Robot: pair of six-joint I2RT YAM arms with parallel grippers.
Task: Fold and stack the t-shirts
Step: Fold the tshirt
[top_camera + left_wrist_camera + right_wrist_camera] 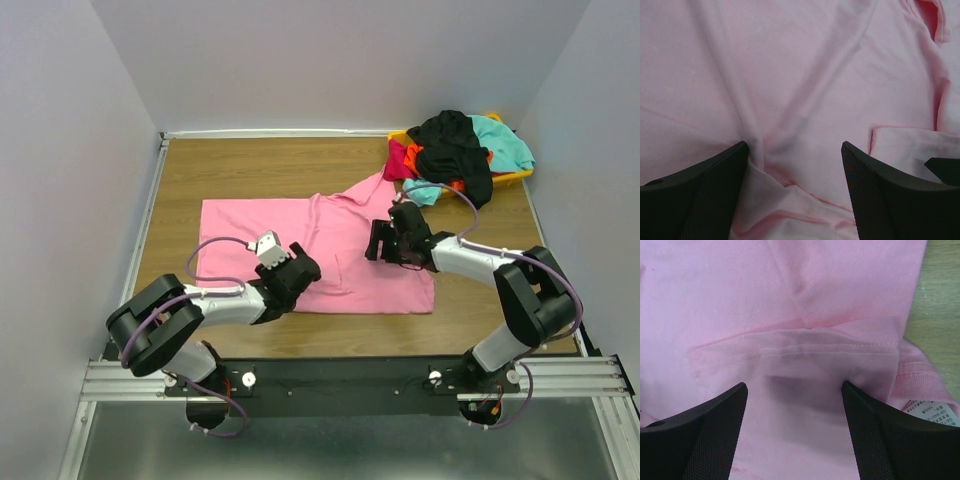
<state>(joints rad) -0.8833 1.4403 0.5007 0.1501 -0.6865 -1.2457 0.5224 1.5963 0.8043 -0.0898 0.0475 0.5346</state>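
Pink shirt (250, 225) lies creased under left gripper (306, 268) and right gripper (376, 241), both wide open; a pinch could catch extra layers.

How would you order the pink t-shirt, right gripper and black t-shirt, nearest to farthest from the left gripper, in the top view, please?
1. pink t-shirt, under the left gripper.
2. right gripper, to its right.
3. black t-shirt, far-right pile.
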